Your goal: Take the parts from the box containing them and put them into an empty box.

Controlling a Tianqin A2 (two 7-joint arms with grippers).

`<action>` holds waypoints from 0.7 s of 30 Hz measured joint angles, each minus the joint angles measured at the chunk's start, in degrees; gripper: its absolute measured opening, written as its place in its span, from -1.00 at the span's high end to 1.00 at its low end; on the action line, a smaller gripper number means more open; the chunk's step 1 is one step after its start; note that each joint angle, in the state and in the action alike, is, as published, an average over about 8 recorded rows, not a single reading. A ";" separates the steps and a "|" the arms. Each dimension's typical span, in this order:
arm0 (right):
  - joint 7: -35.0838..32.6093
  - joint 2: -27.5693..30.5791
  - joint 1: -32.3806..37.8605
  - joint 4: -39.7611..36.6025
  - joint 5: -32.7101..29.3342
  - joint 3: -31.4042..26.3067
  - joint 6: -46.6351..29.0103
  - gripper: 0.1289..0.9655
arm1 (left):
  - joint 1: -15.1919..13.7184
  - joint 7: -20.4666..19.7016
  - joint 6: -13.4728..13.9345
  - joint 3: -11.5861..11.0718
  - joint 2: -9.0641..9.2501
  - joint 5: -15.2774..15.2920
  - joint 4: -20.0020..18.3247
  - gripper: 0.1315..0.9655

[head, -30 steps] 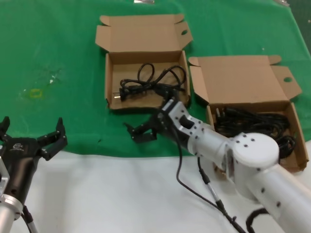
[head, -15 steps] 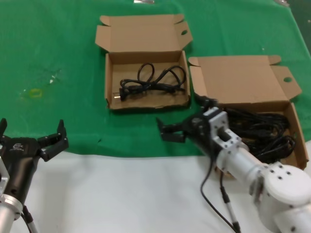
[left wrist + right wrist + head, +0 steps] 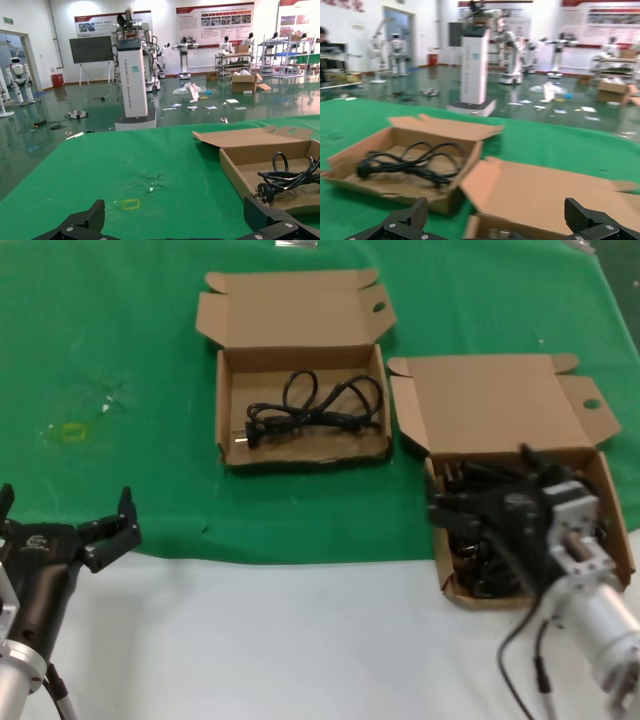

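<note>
Parts (image 3: 500,502) partly behind right gripper (image 3: 490,502)

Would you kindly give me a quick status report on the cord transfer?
Right gripper open over the full box of cords. Left gripper open, parked near the table edge. One cord in the other box. Nothing blocking.

A shallow brown corrugated cardboard box (image 3: 615,502) is seen at the right, near the front edge of the green cloth, its hinged lid flap thrown back on the far side. A tangled heap of black power cords (image 3: 520,490) fills it. A matching brown cardboard box (image 3: 228,400) stands farther off to the left, lid open, with one looped black cord (image 3: 315,408) laid flat inside.
</note>
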 joint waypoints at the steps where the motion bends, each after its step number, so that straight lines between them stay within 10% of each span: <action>1: 0.52 0.22 -1.03 1.08 -0.23 0.86 0.42 -1.00 | 0.00 0.00 0.00 0.00 0.00 0.00 0.00 -1.00; 21: 3.24 1.38 -6.35 6.68 -1.45 5.33 2.62 -1.00 | 0.00 0.00 0.00 0.00 0.00 0.00 0.00 -1.00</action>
